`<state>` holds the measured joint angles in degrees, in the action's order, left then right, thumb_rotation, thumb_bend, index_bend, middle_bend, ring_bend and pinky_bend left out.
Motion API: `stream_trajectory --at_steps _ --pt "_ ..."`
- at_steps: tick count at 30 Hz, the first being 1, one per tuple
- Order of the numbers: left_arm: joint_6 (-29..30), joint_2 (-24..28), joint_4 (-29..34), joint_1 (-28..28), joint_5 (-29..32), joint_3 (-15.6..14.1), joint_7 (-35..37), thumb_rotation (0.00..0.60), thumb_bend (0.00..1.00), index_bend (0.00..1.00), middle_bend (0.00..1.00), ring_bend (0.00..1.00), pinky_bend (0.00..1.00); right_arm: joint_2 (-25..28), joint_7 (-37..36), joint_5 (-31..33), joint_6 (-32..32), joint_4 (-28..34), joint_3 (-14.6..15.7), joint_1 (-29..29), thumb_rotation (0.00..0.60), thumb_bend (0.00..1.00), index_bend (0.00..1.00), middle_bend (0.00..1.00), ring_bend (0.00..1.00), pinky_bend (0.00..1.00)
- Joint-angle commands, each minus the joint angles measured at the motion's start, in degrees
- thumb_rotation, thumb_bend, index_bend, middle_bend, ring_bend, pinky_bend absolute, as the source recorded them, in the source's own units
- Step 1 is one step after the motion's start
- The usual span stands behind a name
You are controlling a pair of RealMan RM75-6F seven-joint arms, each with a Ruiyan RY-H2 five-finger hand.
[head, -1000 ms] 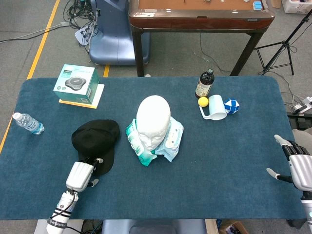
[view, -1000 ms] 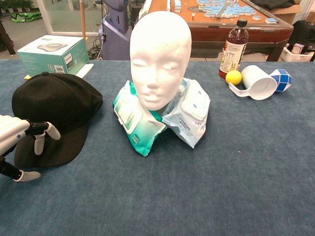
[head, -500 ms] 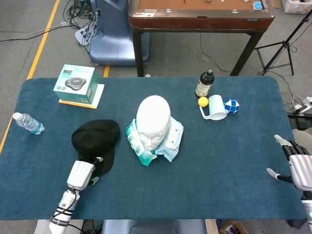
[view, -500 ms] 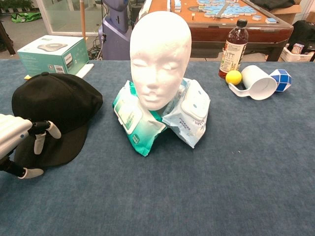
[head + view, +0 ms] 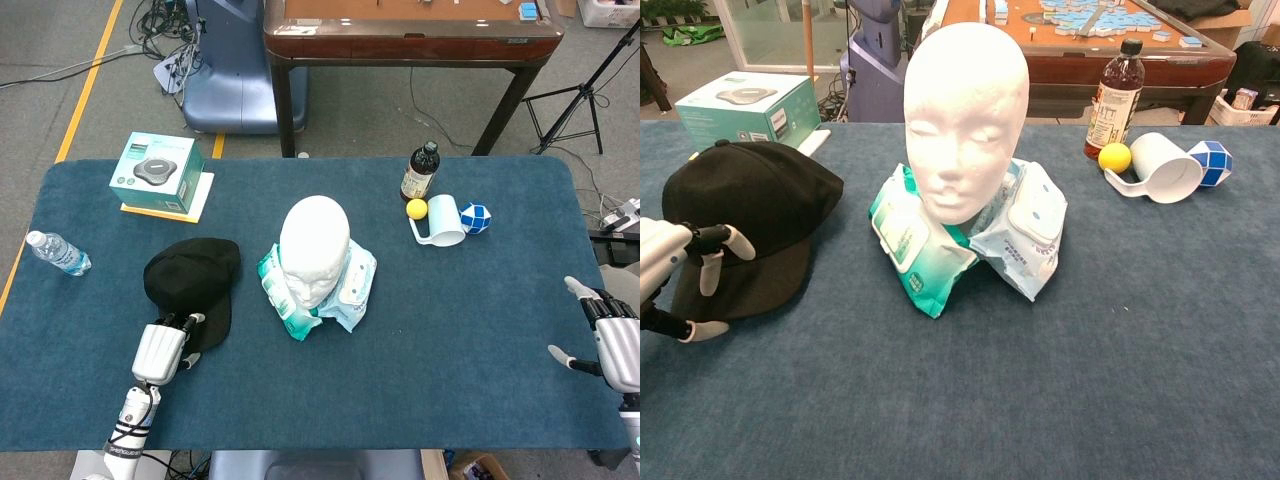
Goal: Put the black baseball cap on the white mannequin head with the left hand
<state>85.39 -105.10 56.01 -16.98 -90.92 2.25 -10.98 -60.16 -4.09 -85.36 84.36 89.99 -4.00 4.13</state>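
The black baseball cap (image 5: 192,280) lies on the blue table cover, left of the white mannequin head (image 5: 314,250), its brim towards the near edge. In the chest view the cap (image 5: 755,215) is at the far left and the mannequin head (image 5: 966,120) stands upright in the middle. My left hand (image 5: 160,350) is at the brim: its fingers (image 5: 712,262) lie over the brim's top, with the thumb low at the brim's edge, pinching it. My right hand (image 5: 612,342) hovers with fingers spread at the table's right edge, holding nothing.
Wet-wipe packs (image 5: 350,290) are piled around the mannequin's neck. A teal box (image 5: 155,172) and a water bottle (image 5: 58,253) are at the left. A dark bottle (image 5: 420,172), yellow ball (image 5: 416,208), white mug (image 5: 445,222) and blue-white ball (image 5: 476,217) are at the back right.
My left hand has edged forward and left at the brim, and the cap has shifted slightly left and away with it. The right hand has stayed put.
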Motion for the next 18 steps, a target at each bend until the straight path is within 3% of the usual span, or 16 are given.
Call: stream_trajectory --at_steps 1,6,10,18 --pt "4.56 -2.09 -4.16 -0.04 -1.79 1.04 4.17 0.6 0.05 0.35 0.62 0.4 0.59 -0.01 -0.01 -0.12 0.12 -0.02 0.06 -0.07 0.6 0.0 0.08 0.24 0.18 0.26" --pt "11.5 -5.04 -11.43 -0.54 -3.33 2.87 10.78 0.6 0.05 0.34 0.58 0.38 0.59 -0.02 0.05 -0.26 0.33 0.02 0.09 -0.17 0.6 0.0 0.08 0.24 0.18 0.26" --pt "15.06 -6.9 -17.04 -1.35 -3.45 4.23 14.88 0.6 0.05 0.4 0.52 0.35 0.59 -0.07 0.25 -0.28 0.4 0.1 0.09 -0.2 0.6 0.0 0.08 0.24 0.18 0.26" --pt "15.13 -7.24 -20.01 -3.28 -1.82 6.05 14.76 0.6 0.05 0.53 0.51 0.35 0.59 -0.07 0.33 -0.47 0.64 0.15 0.16 -0.34 0.6 0.0 0.08 0.24 0.18 0.26"
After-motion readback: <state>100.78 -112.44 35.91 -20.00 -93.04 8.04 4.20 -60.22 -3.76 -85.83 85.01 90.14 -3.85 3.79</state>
